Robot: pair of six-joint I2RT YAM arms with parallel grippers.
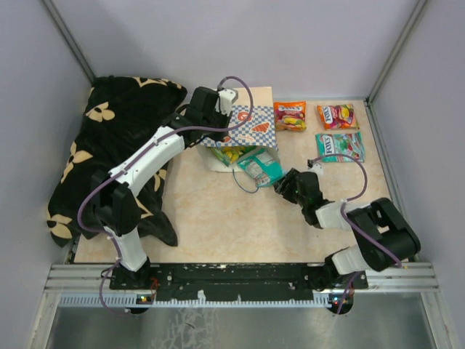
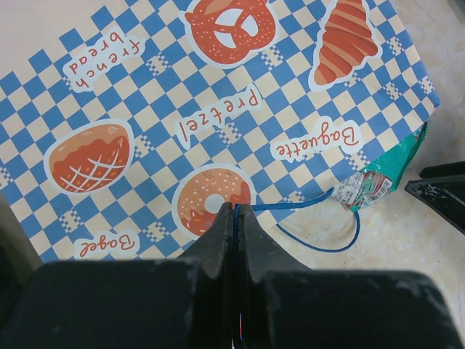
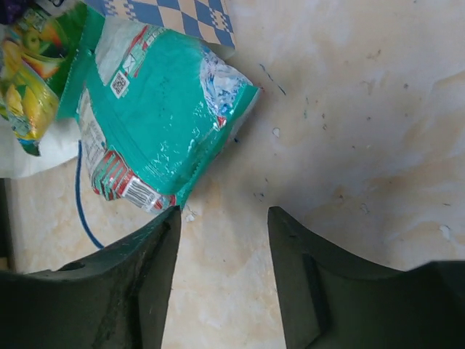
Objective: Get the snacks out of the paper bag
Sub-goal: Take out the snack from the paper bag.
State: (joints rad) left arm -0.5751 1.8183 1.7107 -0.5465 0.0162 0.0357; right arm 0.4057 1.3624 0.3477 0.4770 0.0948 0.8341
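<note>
Just beyond the right gripper (image 3: 223, 212) — jaws apart, empty — teal packet (image 3: 160, 109) by the paper bag (image 3: 185, 14).

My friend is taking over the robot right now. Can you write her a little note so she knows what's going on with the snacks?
Left tool: shut on the blue cord handle of the paper bag, which lies on its side.
Right tool: open, holding nothing, just short of the teal packet.
Done: an orange packet, a red packet and a green-teal packet lie out on the table, right of the bag.
Left: the teal packet sticks partway out of the bag's mouth, and a yellow-green packet shows in the mouth beside it. Whether more are deeper inside cannot be seen.
</note>
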